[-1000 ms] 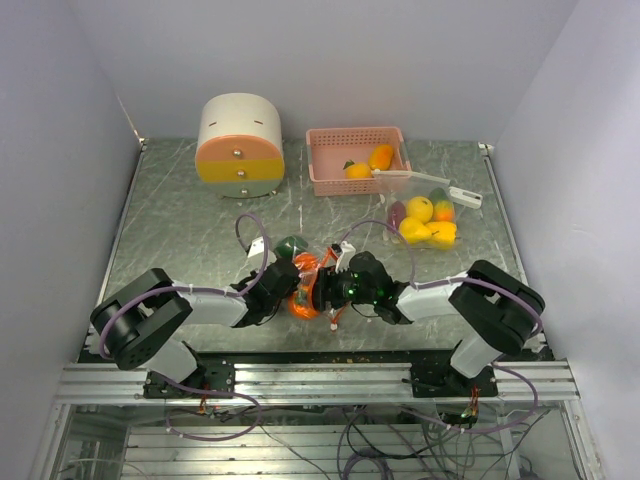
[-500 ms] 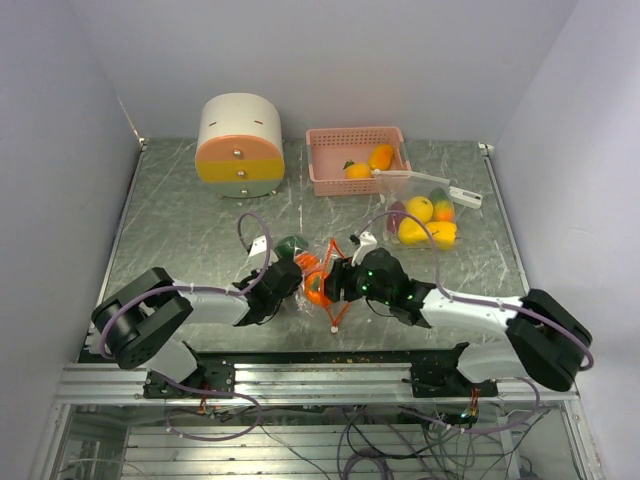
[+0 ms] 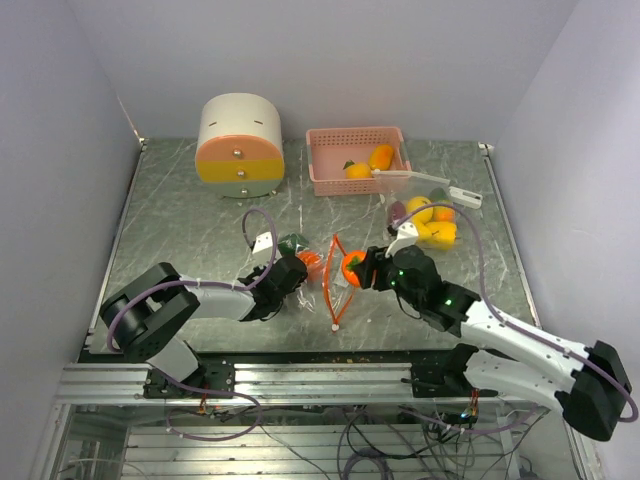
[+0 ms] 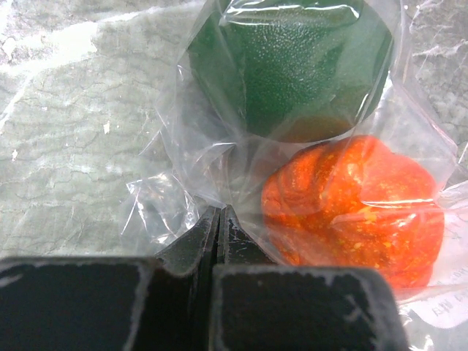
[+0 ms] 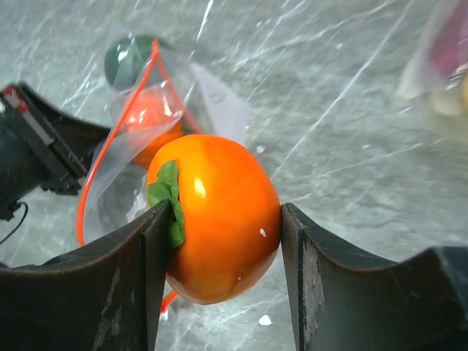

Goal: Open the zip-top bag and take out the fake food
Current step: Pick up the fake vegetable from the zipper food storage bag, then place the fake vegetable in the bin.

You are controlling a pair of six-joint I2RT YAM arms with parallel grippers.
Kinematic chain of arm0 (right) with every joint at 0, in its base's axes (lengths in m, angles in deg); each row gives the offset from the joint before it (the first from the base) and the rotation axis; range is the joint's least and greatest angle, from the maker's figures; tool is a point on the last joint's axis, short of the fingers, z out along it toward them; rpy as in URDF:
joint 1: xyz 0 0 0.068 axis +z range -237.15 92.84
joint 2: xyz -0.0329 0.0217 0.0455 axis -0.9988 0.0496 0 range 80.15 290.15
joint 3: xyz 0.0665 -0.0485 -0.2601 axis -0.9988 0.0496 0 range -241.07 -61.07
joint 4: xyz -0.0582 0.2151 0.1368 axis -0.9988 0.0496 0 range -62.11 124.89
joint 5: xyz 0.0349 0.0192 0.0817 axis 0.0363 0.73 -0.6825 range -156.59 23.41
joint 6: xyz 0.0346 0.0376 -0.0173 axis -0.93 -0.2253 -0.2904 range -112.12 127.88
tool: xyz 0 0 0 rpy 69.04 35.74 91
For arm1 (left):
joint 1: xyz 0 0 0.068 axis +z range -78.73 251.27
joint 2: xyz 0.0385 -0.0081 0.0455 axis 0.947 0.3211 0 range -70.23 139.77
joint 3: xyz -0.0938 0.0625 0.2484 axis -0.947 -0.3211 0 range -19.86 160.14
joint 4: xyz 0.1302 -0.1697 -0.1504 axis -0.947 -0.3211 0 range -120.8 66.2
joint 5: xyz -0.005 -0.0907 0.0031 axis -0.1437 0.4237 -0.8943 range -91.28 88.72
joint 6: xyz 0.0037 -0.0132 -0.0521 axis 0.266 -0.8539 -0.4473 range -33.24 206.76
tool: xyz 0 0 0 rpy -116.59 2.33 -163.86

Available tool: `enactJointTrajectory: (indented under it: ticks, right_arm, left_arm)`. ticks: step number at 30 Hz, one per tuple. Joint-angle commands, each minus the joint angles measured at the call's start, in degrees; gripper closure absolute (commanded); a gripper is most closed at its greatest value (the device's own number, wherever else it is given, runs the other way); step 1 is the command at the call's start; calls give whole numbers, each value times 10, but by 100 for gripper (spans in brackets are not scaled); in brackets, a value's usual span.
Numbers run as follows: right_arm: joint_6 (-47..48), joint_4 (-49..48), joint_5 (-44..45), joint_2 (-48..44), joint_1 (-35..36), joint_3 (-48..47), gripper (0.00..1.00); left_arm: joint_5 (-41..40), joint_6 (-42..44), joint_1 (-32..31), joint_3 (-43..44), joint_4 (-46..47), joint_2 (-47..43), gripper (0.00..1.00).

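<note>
While the left end effector pinches the bag, the right end effector clamps a glossy orange green-leafed fruit.

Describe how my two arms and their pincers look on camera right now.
The left arm and right arm have white link shells, black joints and looping lilac cables. The left pincer and right pincer are matte black; the right's fingers curve inward.

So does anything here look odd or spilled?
Nothing is spilled or broken. Only the bag looks odd: its orange-edged mouth gapes, and its plastic is pinched by the left gripper. A green fruit and a reddish fruit sit inside. The right gripper holds an orange fruit outside it.
</note>
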Motion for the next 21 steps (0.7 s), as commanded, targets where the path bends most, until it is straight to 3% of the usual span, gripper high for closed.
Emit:
enactJointTrajectory:
  ticks: [1, 8, 21]
  right_arm:
    - [35, 50, 77, -41, -20, -44, 55]
    - [72, -42, 41, 14, -90, -102, 55]
    - [66, -215, -127, 361, -275, -339, 59]
  left_arm:
    - [-1, -1, -3, -3, -68, 16, 93]
    - [10, -2, -3, -8, -50, 3, 93]
    - [5, -5, -6, -23, -63, -17, 93]
